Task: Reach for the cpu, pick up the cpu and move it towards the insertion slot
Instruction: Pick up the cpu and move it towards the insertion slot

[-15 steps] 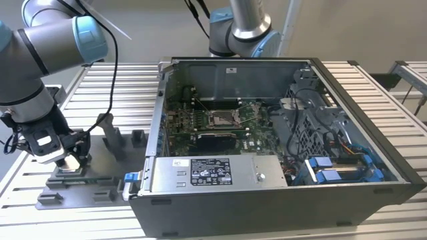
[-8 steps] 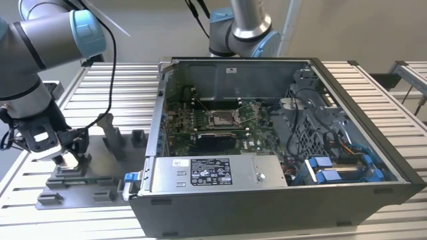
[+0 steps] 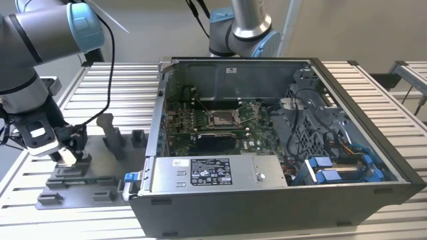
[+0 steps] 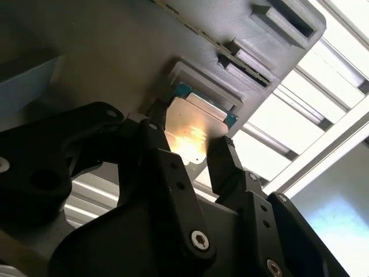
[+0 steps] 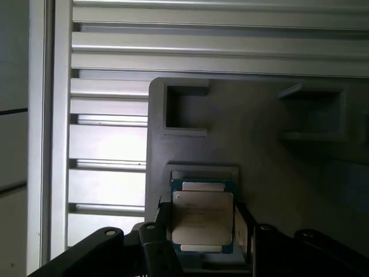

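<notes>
Beside the computer case (image 3: 280, 200), at the exterior view's left of it, a grey fixture plate (image 3: 100, 172) is laid flat, its near edge just beside the case's wall. Over the plate's side away from the case, the gripper (image 3: 67, 157) is held low. Inside the case, the insertion slot (image 3: 222, 118) is seen on the green board. Outside the case, in both wrist views, the cpu (image 5: 202, 216) is seated silver face up in a nest of the plate. The jaws are closed to its width, each set against one of two opposite edges.
</notes>
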Action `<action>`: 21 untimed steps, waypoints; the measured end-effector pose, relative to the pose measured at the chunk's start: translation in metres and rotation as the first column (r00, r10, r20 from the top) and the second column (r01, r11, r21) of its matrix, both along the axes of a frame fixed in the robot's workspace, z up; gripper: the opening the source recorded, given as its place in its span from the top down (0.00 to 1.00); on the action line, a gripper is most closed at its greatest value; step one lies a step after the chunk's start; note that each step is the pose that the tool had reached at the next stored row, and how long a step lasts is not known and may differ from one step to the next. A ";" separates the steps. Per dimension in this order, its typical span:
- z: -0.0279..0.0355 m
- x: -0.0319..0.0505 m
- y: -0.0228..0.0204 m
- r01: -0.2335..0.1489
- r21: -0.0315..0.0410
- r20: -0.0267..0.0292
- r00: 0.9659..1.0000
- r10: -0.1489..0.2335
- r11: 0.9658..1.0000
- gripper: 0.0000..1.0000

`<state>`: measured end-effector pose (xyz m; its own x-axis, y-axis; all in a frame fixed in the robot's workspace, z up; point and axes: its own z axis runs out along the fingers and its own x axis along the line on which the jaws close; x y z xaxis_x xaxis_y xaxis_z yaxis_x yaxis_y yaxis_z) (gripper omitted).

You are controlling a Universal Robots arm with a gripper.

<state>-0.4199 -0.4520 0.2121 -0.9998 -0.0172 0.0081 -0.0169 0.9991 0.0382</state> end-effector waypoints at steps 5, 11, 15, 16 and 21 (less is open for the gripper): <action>0.0062 0.0000 0.0000 0.000 0.000 0.000 1.000 0.000 1.000 1.00; 0.0136 0.0001 -0.0001 0.000 0.000 0.000 1.000 0.000 1.000 1.00; 0.0184 0.0000 0.0000 0.000 0.000 0.000 1.000 0.000 1.000 1.00; 0.0195 0.0000 0.0000 0.000 0.000 0.000 1.000 0.000 1.000 1.00; 0.0257 0.0000 0.0000 0.000 0.000 0.000 1.000 0.000 1.000 1.00</action>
